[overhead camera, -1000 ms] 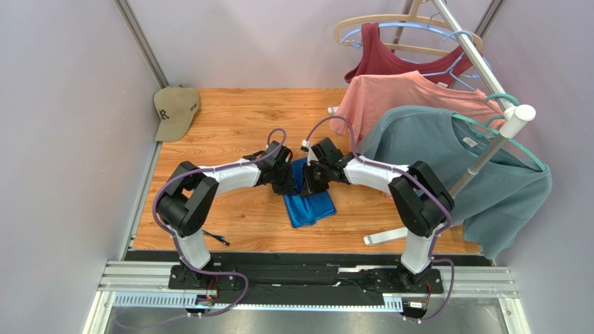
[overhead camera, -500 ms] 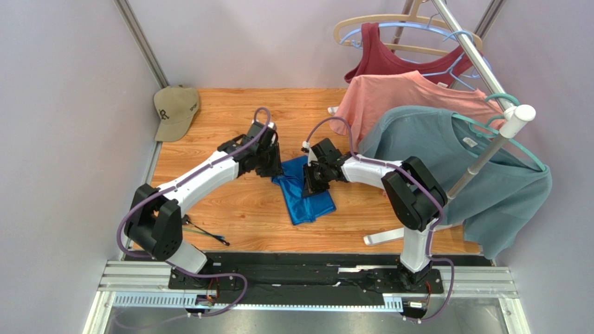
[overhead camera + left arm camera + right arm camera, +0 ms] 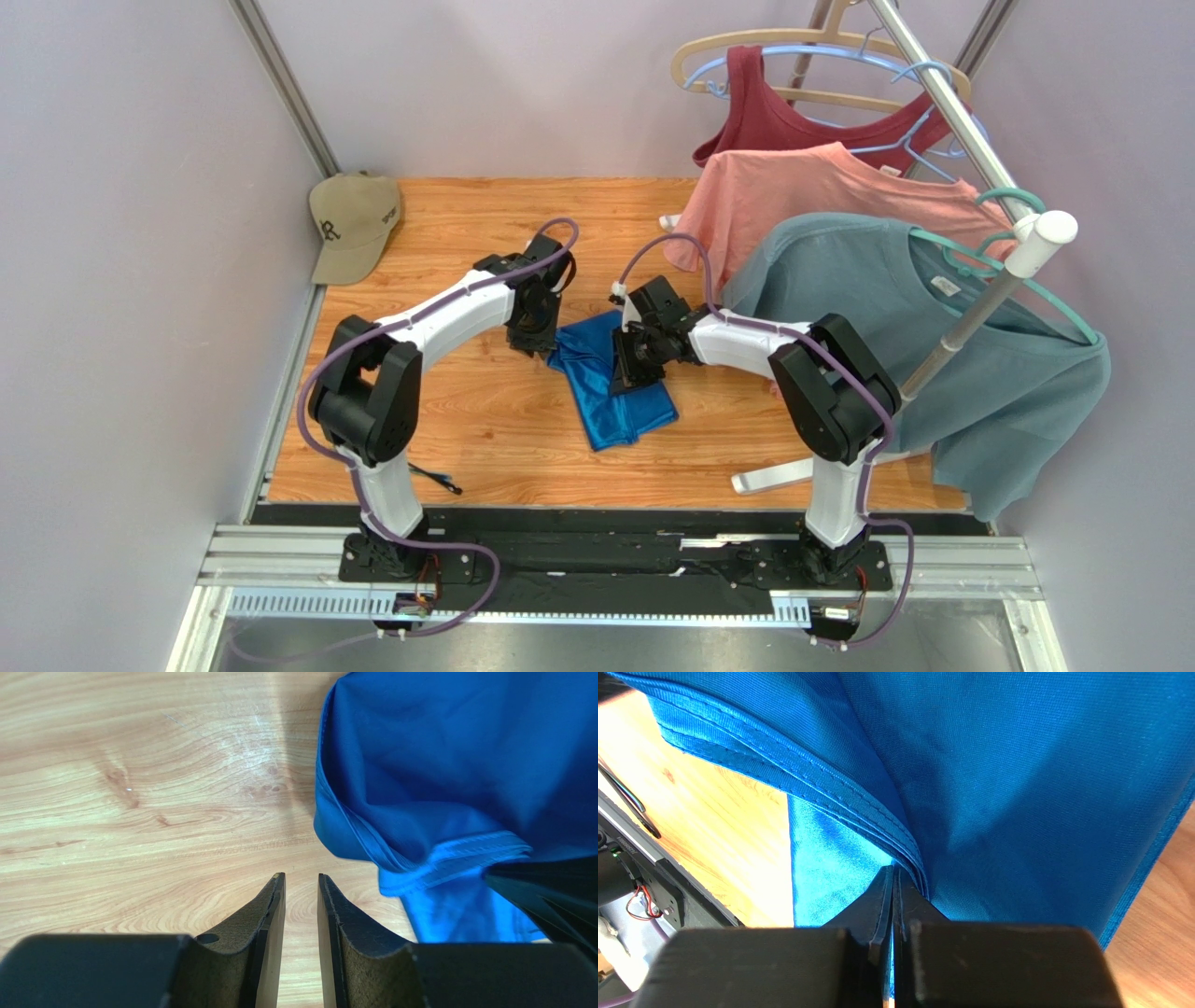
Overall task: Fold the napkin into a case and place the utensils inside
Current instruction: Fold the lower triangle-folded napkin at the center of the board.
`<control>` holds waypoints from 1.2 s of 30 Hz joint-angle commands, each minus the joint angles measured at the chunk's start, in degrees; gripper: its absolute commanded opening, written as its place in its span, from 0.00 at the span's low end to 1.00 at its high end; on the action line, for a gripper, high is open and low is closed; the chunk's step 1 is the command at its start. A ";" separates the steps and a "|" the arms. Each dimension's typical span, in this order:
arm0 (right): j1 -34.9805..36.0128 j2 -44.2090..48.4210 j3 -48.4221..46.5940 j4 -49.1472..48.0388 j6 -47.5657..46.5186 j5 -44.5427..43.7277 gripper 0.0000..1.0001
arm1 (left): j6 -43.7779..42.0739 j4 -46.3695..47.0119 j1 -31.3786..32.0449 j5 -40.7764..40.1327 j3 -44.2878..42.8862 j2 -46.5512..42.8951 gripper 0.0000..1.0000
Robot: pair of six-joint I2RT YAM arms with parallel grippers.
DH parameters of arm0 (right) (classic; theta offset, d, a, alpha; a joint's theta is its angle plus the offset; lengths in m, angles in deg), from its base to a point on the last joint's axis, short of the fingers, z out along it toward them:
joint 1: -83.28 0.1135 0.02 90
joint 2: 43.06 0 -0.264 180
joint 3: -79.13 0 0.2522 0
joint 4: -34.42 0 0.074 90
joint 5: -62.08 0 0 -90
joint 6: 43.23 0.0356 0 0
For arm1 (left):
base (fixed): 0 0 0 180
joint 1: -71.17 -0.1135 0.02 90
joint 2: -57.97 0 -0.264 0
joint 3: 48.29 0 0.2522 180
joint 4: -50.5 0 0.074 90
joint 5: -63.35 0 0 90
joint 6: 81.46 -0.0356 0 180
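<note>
The royal-blue napkin (image 3: 617,395) lies folded and rumpled on the wooden table (image 3: 463,420), between both grippers. My right gripper (image 3: 627,367) is shut on the napkin's layered hem (image 3: 864,805) at its right upper side, with cloth pinched between the jaws (image 3: 892,871). My left gripper (image 3: 540,339) sits just left of the napkin's upper left corner, jaws a narrow gap apart and empty (image 3: 300,878), over bare wood. The napkin (image 3: 456,763) lies to its right. The utensils (image 3: 435,480), thin dark sticks, lie near the table's front edge by the left arm's base.
A tan cap (image 3: 351,221) lies at the back left corner. A garment rack (image 3: 982,301) on the right holds a red tank top (image 3: 786,119), a pink shirt (image 3: 814,189) and a teal-grey T-shirt (image 3: 898,322); its white foot (image 3: 772,479) rests on the table.
My left gripper left the napkin, swung up and left, and is now beside its upper left corner. The napkin's upper left part spread outward. The right gripper stayed clamped.
</note>
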 commanded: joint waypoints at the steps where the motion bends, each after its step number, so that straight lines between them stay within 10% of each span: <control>1: -0.33 -1.00 -1.81 -0.57 -0.99 0.00 0.00 | -1.16 0.13 0.13 0.61 -1.37 0.88 0.33; 36: -3.40 2.51 -10.68 3.81 1.39 -0.34 0.01 | 6.92 16.12 0.22 5.00 -2.77 5.54 0.00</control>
